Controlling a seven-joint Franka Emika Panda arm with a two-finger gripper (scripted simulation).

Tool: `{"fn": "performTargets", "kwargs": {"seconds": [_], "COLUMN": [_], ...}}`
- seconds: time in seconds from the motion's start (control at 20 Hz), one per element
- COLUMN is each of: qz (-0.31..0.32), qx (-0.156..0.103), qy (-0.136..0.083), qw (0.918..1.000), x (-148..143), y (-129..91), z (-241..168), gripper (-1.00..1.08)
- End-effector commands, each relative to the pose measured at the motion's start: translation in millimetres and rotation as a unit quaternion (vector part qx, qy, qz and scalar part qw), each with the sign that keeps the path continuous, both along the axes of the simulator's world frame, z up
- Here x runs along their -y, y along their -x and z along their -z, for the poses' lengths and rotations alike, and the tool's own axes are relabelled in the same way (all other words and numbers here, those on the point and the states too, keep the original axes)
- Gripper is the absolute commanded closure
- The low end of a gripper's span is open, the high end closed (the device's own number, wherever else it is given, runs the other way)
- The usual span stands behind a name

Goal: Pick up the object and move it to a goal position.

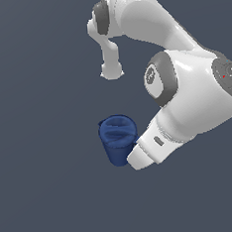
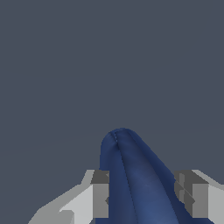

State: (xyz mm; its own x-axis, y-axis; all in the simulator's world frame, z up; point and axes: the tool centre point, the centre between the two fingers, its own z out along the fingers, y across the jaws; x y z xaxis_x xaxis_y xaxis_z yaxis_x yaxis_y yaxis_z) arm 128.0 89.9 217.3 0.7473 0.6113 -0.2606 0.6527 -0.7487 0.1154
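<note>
- A white robot arm (image 1: pixel 186 97) reaches in from the exterior view's right, over a plain dark grey-blue desk (image 1: pixel 45 194).
- A dark blue mug (image 1: pixel 118 140) sits just at the end of the arm's wrist, a little below the middle of the exterior view.
- The mug is tapered, wider at its rim than at its base. Its closed top, with a raised ridge across it, faces up and slightly toward the camera.
- In the exterior view the wrist touches or overlaps the mug's side on the exterior view's right. The gripper itself is hidden behind the wrist there.
- In the wrist view, the gripper (image 2: pixel 146 200) has one grey finger (image 2: pixel 100 194) on each side of the mug.
- The mug's blue body fills the gap between the fingers, and its rounded end points away from the camera.
- The fingers appear to press against the mug's sides, partly closed around it, though the contact is hard to confirm at this resolution.
- I cannot tell whether the mug rests on the desk or is lifted above it.
</note>
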Motion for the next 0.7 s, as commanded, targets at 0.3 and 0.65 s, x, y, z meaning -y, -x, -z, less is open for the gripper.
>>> {"fn": "performTargets", "kwargs": {"seconds": [0.3, 0.65], "qz": [-0.001, -0.001], "qx": [0.000, 0.000], "qy": [0.000, 0.000], "qw": [1.0000, 1.0000], "x": [5.2, 6.3], "y": [2.9, 2.8], "z": [19.7, 24.2], "gripper": [-0.20, 1.08]}}
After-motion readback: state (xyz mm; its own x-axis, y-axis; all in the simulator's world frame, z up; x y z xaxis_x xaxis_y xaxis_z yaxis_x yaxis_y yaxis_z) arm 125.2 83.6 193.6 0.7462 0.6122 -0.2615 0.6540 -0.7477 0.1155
